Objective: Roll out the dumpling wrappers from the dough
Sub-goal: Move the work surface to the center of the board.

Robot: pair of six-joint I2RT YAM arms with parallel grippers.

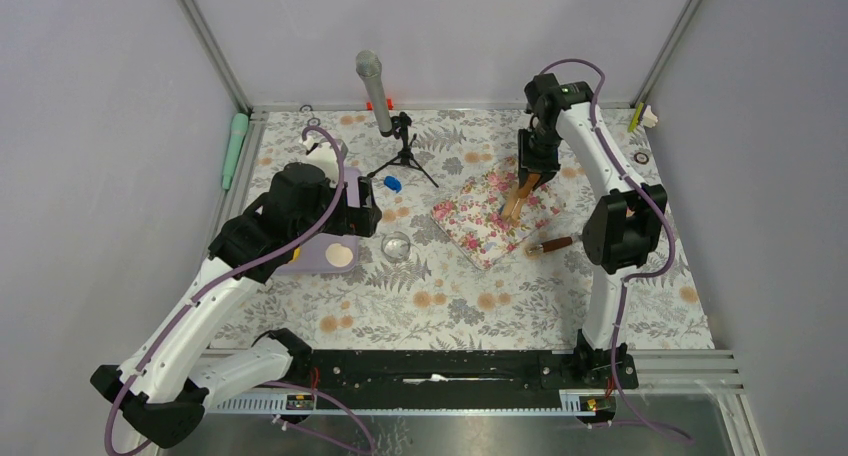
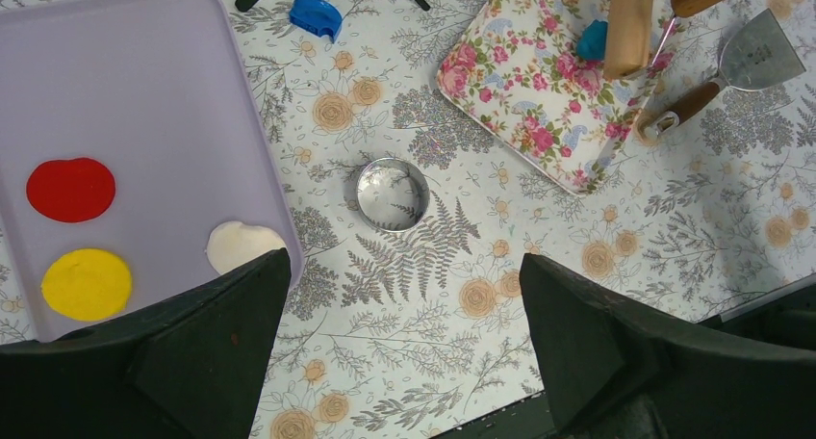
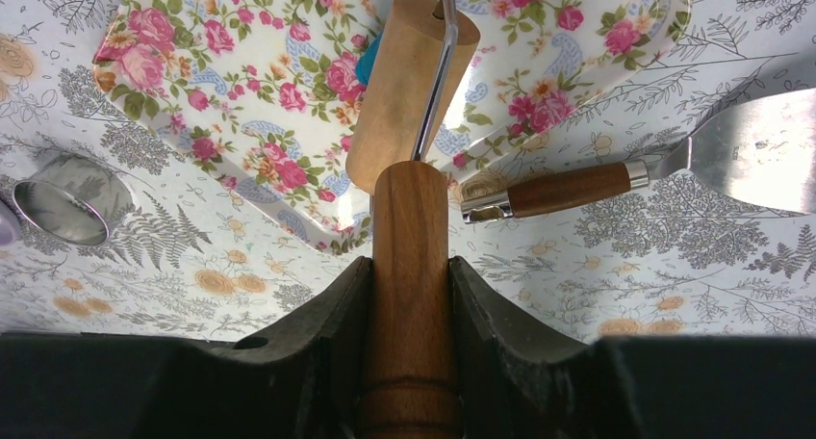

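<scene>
The right tool (image 3: 409, 285) gripped the brown wooden roller (image 3: 404, 83), its drum just beside the small blue dough lump (image 2: 592, 40) on the flowery pink mat (image 2: 524, 83), so rolling looked barely begun and next needed a firm push; the left tool (image 2: 404, 280) hung open, empty.

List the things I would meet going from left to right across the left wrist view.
Red disc → white disc → blue plastic thing → metal ring cutter → floral pink mat → spatula blade. The yellow disc and the roller overlap others, so I leave them out.
</scene>
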